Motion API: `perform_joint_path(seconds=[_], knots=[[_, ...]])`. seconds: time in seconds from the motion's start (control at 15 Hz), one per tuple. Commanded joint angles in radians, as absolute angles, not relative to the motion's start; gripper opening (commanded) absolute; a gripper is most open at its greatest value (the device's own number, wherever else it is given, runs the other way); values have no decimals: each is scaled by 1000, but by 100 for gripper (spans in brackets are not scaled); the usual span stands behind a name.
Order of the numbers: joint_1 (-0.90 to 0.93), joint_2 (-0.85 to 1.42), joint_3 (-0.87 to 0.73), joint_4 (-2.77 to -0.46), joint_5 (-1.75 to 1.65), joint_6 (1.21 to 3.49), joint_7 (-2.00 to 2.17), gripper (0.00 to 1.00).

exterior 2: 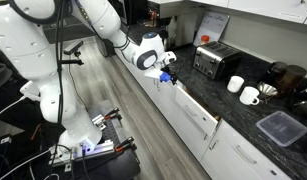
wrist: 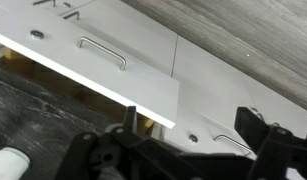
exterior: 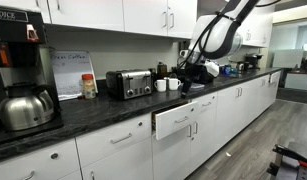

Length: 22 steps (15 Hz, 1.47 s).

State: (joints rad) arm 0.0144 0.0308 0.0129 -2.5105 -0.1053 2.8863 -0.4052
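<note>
My gripper hangs just above the front edge of the dark countertop, over a white drawer that is pulled partly out. In the wrist view the drawer front with its metal handle fills the upper left, and a strip of the wooden inside shows behind it. My gripper is open, its two black fingers wide apart with nothing between them. In an exterior view my gripper sits beside the cabinet row, close to the open drawer.
On the counter stand a toaster, two white mugs, a jar and a coffee maker with a carafe. A grey tray lies further along. A neighbouring drawer handle shows below. Wood floor lies in front.
</note>
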Motion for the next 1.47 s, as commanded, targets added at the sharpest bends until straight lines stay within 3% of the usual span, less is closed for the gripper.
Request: perform_joint_path(seconds=[0.0, 0.47, 0.93, 1.4], knots=[[-8, 136, 55, -2456, 7, 2995, -675, 100], [-254, 233, 338, -2360, 180, 2943, -1190, 100], [-373, 209, 284, -2367, 161, 2905, -1418, 100], [-358, 215, 257, -2369, 147, 2929, -1383, 100]])
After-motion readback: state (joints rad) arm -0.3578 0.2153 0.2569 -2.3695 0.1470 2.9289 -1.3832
